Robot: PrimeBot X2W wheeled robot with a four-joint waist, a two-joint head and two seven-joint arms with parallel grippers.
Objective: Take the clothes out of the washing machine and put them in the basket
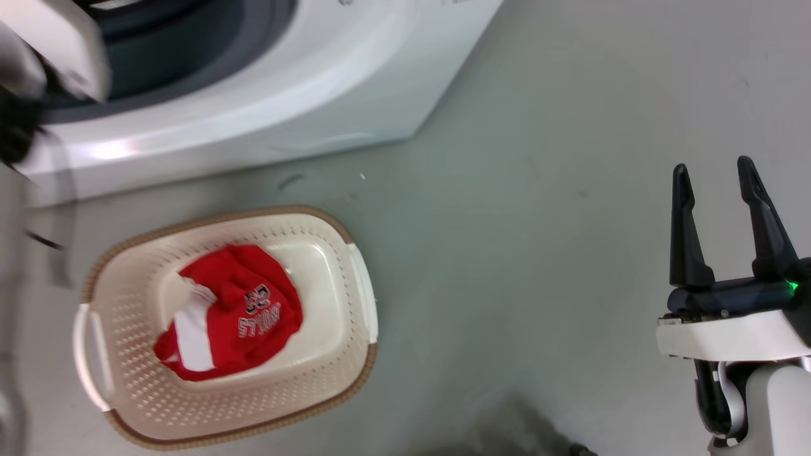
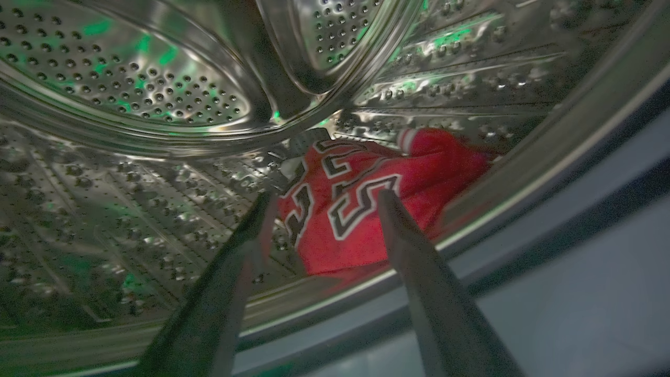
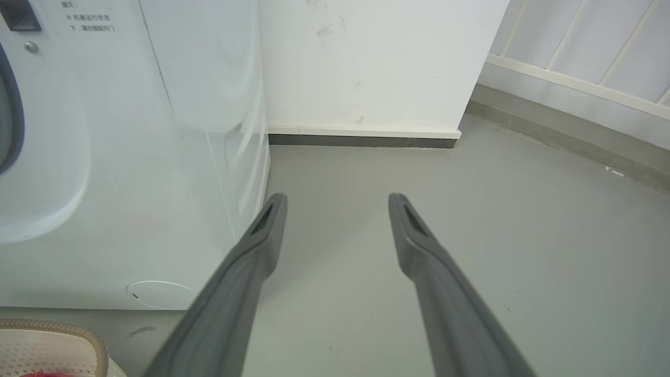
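One red jersey (image 1: 231,313) lies crumpled in the cream basket (image 1: 127,304) on the floor in front of the white washing machine (image 1: 266,95). Inside the steel drum (image 2: 131,94), another red jersey (image 2: 356,204) with black numbers rests near the drum's lip. My left gripper (image 2: 324,201) is open at the porthole, its fingers framing that jersey without touching it. In the head view, my left forearm (image 1: 57,44) reaches into the porthole, blurred. At the lower right my right gripper (image 1: 713,174) stands open over bare floor, holding nothing; the right wrist view has it open too (image 3: 337,201).
The washer's side panel (image 3: 131,157) stands to the left of my right gripper. A white wall (image 3: 377,63) with a dark skirting lies ahead of it, and a railing (image 3: 576,57) to the right. Grey floor (image 1: 538,253) spreads between the basket and my right arm.
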